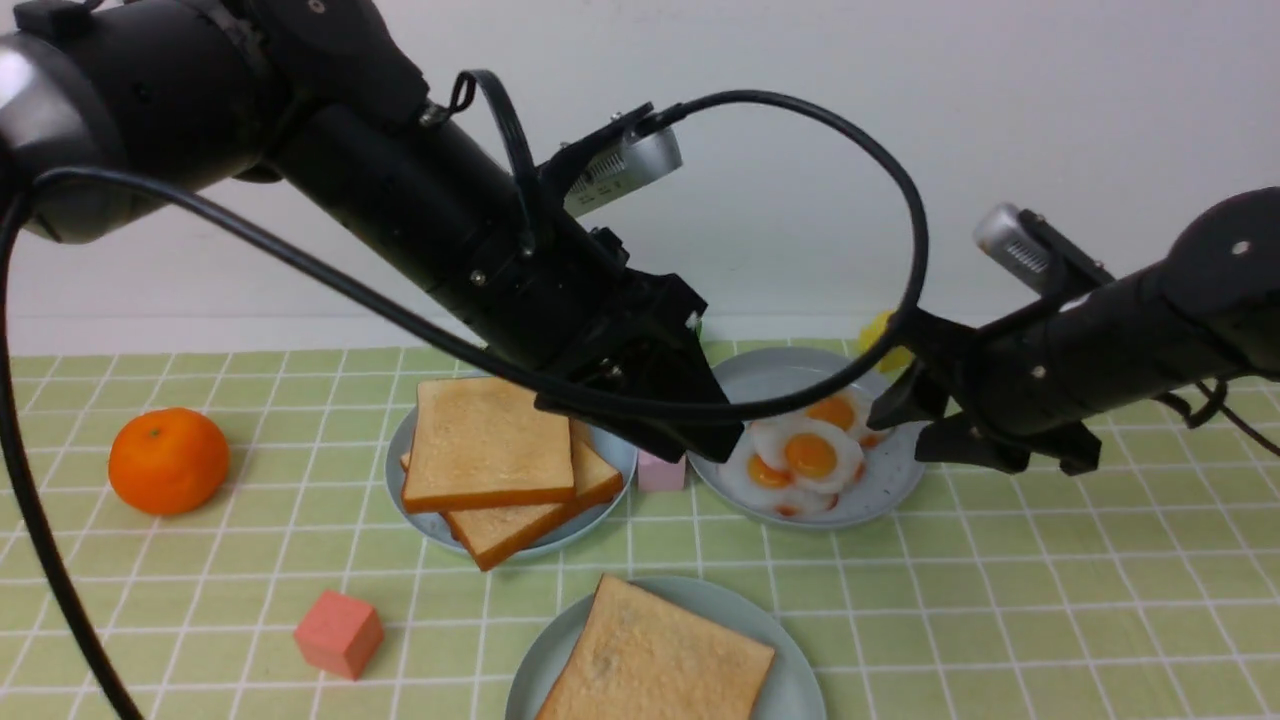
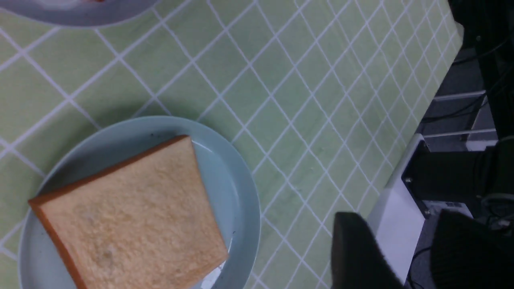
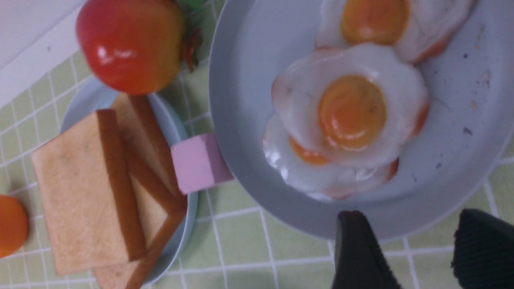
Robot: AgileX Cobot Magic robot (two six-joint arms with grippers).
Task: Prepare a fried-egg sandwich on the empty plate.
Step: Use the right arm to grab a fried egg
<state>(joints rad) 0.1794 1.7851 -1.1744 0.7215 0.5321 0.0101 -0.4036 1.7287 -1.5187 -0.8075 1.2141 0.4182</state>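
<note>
Hovering: right tool (image 3: 415, 241), part open, empty, by the grey plate (image 1: 900, 485).
Left tool (image 2: 405, 241): open, empty.
Egg (image 3: 349, 108): topmost on grey plate; likely light, slippery; pinch its white edge.
Plate (image 1: 797, 645): near, toast (image 1: 660, 660) on it.

1. An orange (image 1: 168, 461) sits on the left of the green checked desk (image 1: 1000, 600).
2. A red cube (image 1: 339, 634) lies nearer the front, apart from the orange.
3. A pink cube (image 1: 661, 473) sits between two grey-blue plates (image 1: 425, 522) (image 1: 880, 490).
4. A red fruit (image 3: 130, 44) sits behind the pink cube.
5. A yellow thing (image 1: 880, 340) is mostly hidden at the back.
</note>
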